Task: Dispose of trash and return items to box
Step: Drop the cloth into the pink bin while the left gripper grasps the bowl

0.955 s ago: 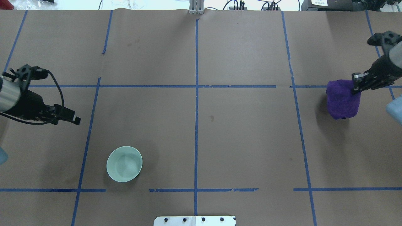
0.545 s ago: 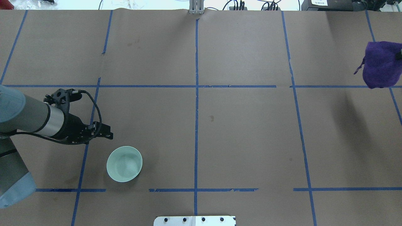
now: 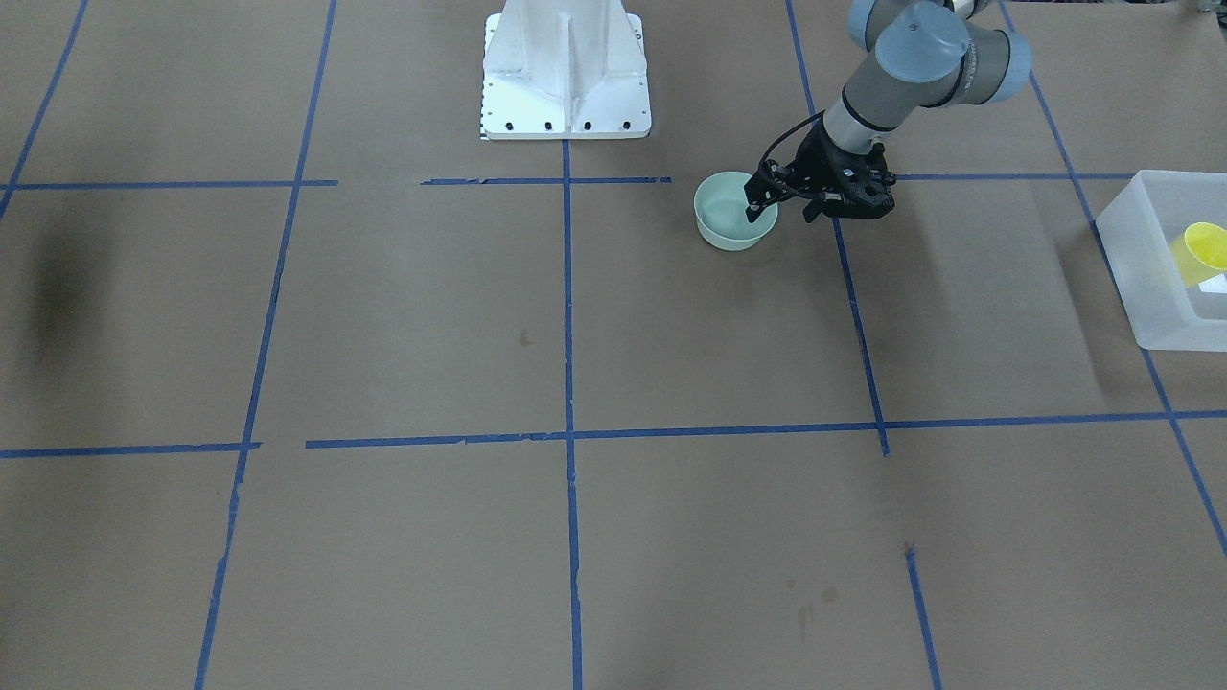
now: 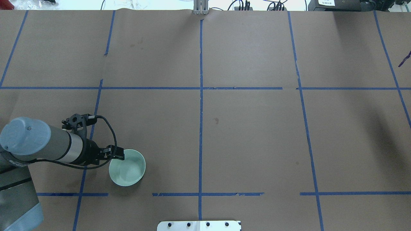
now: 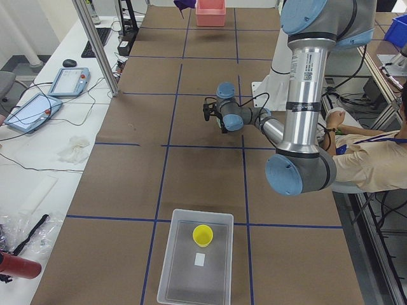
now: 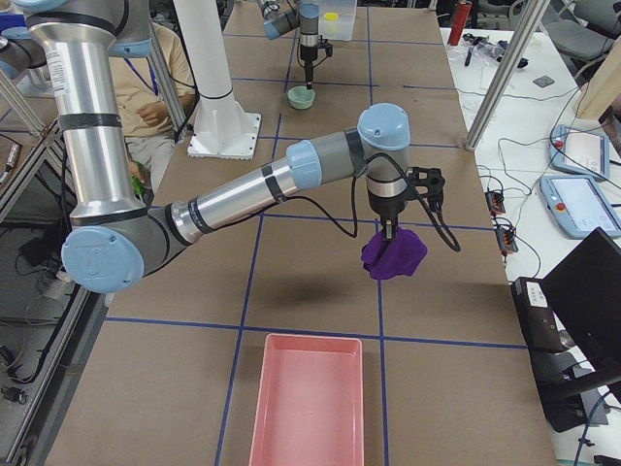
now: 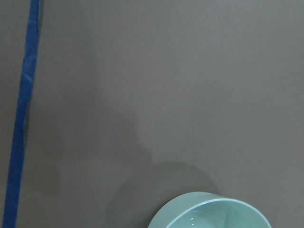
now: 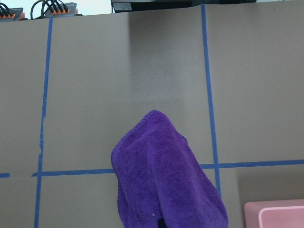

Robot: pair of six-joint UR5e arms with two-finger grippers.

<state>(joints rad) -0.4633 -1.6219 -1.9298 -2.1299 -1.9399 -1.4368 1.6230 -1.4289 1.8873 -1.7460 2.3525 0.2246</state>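
Bowl [image 4: 127,168] — just beside left gripper [image 4: 119,154]

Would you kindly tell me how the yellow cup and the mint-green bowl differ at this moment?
The cup is yellow and narrower; the bowl is pale mint and wider. The cup sits inside the box, the bowl on the table. The left claw is at the bowl's rim; none is near the cup. Both are round and open-topped.

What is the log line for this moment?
left gripper open at bowl rim | purple cloth hangs from right gripper | cup in box
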